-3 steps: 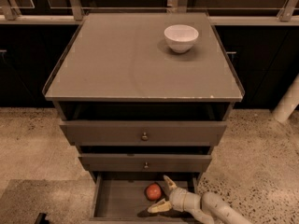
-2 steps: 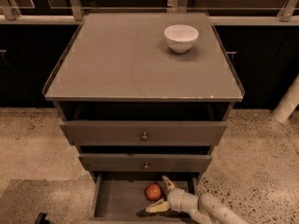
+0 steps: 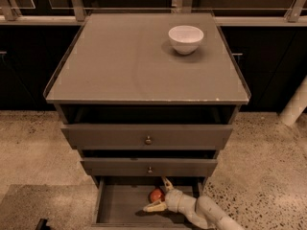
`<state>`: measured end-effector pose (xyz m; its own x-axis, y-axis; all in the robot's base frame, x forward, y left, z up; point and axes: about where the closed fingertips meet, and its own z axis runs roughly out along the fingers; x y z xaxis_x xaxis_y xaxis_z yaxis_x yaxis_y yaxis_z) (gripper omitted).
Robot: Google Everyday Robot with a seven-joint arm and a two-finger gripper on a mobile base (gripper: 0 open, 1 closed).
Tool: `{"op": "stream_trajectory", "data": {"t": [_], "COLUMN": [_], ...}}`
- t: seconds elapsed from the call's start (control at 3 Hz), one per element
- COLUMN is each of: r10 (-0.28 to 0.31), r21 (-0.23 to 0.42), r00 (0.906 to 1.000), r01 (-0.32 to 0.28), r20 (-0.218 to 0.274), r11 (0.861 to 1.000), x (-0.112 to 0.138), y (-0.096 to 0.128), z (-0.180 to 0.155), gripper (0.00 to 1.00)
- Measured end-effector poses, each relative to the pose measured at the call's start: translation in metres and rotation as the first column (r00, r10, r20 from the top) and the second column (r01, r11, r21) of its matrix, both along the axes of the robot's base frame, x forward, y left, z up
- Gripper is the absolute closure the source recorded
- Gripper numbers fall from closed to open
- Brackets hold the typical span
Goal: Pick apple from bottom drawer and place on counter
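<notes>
The apple (image 3: 156, 195), small and red-orange, lies on the floor of the open bottom drawer (image 3: 120, 207), right of its middle. My gripper (image 3: 158, 195) reaches into the drawer from the lower right on a pale arm. Its fingers are spread, one finger (image 3: 167, 183) behind the apple and one finger (image 3: 154, 206) in front, so the apple sits between them. The counter (image 3: 120, 61) is the flat grey-brown top of the cabinet above.
A white bowl (image 3: 185, 38) stands on the counter at the back right. Two wider knobbed drawers (image 3: 147, 137) sit partly pulled out above the bottom drawer. Speckled floor surrounds the cabinet; a pale post (image 3: 295, 104) stands at the right.
The gripper has shifted slightly left, deeper around the apple. The apple has not moved.
</notes>
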<state>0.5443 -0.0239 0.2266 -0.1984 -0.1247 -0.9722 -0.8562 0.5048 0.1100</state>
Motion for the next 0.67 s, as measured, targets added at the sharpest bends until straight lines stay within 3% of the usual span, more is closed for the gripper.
{"op": "stream_trajectory", "data": {"t": [0.67], "r10": [0.036], "r21": [-0.089], "r00": [0.9960], "r01": [-0.029], "r20": [0.082], "r11": [0.996], "x": [0.031], "y": [0.013], "z": [-0.017], "gripper": [0.00]}}
